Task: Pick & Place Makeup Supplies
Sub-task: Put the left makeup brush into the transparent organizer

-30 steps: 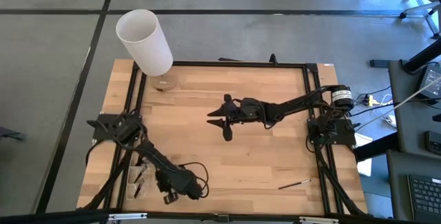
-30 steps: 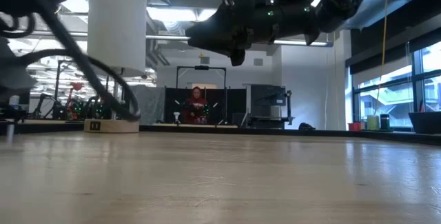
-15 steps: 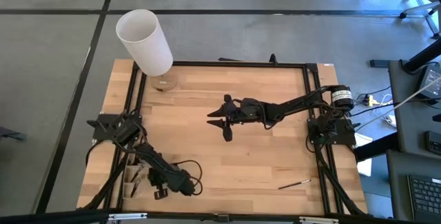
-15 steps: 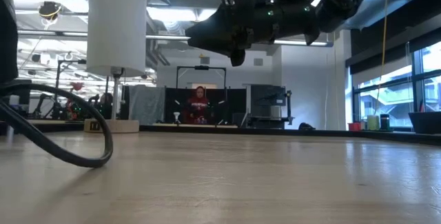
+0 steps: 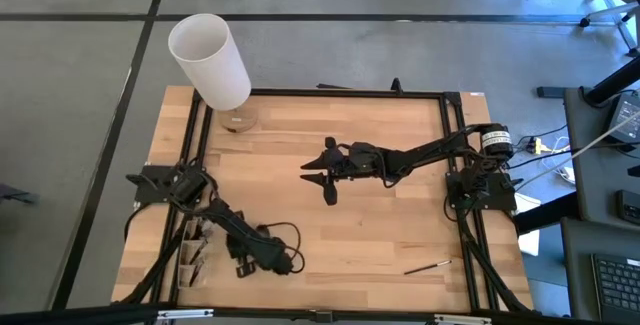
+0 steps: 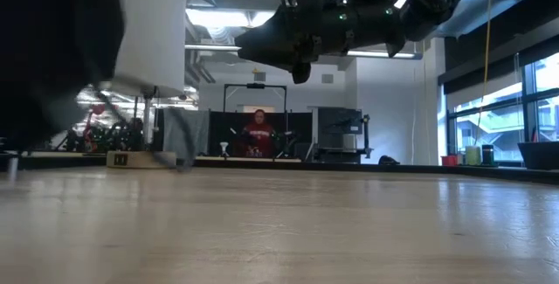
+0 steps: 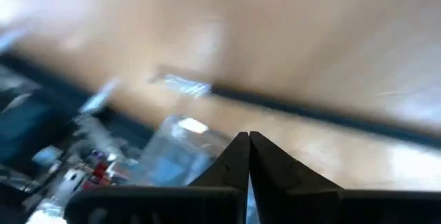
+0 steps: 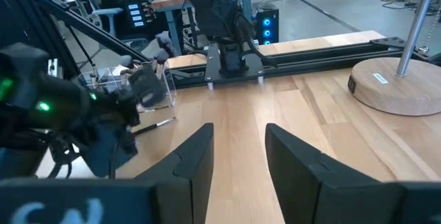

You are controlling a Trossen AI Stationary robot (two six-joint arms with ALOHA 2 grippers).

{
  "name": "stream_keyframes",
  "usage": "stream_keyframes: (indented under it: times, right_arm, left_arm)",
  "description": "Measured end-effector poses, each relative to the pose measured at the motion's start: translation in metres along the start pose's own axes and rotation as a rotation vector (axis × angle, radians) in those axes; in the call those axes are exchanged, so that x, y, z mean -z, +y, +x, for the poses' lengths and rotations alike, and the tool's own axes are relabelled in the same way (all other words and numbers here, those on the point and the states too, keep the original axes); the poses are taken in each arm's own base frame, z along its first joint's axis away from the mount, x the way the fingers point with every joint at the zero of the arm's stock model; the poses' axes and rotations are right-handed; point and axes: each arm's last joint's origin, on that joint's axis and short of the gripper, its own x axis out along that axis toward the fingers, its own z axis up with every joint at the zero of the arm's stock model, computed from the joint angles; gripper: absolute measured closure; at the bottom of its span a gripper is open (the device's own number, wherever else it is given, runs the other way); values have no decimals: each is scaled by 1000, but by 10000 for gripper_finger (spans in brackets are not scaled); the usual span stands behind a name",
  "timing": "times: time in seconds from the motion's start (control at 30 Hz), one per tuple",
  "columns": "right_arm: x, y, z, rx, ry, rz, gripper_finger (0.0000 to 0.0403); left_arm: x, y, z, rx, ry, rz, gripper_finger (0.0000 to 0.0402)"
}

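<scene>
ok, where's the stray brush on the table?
High view: a lone brush lies near the table's front right corner, apart from both arms, below the right arm's base.

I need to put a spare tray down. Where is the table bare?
Bare wood lies between the right gripper and the lone brush, and between the lamp base and that gripper. It is crowded at the clear organizer, where the left gripper works.

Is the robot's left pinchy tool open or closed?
Closed. In the left wrist view, the left tool has both dark fingers pressed together with no gap; whether something thin is pinched between them, I cannot tell.
</scene>
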Motion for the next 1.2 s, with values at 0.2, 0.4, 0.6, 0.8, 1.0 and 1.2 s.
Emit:
stream_keyframes:
  times: [0.2, 0.4, 0.6, 0.8, 1.0, 1.2]
  right_arm:
    - [0, 0, 0, 0, 1, 3, 272]
    - [3, -1, 0, 4, 28, 16, 272]
    - [3, -7, -2, 26, 59, 44, 272]
    - [-18, -12, -22, 130, 112, 36, 272]
    - [-41, -7, -57, 348, 192, -52, 272]
    - [-52, 3, -79, 492, 215, -108, 272]
  left_arm:
    - [9, 19, -35, 57, -113, -117, 389]
    - [15, 35, -44, 88, -214, -327, 359]
    - [2, 55, -47, 146, -278, -458, 288]
    - [-18, 63, -48, 340, -403, -593, 247]
    - [-20, 67, -40, 356, -341, -663, 259]
    - [-23, 67, -41, 381, -365, -750, 258]
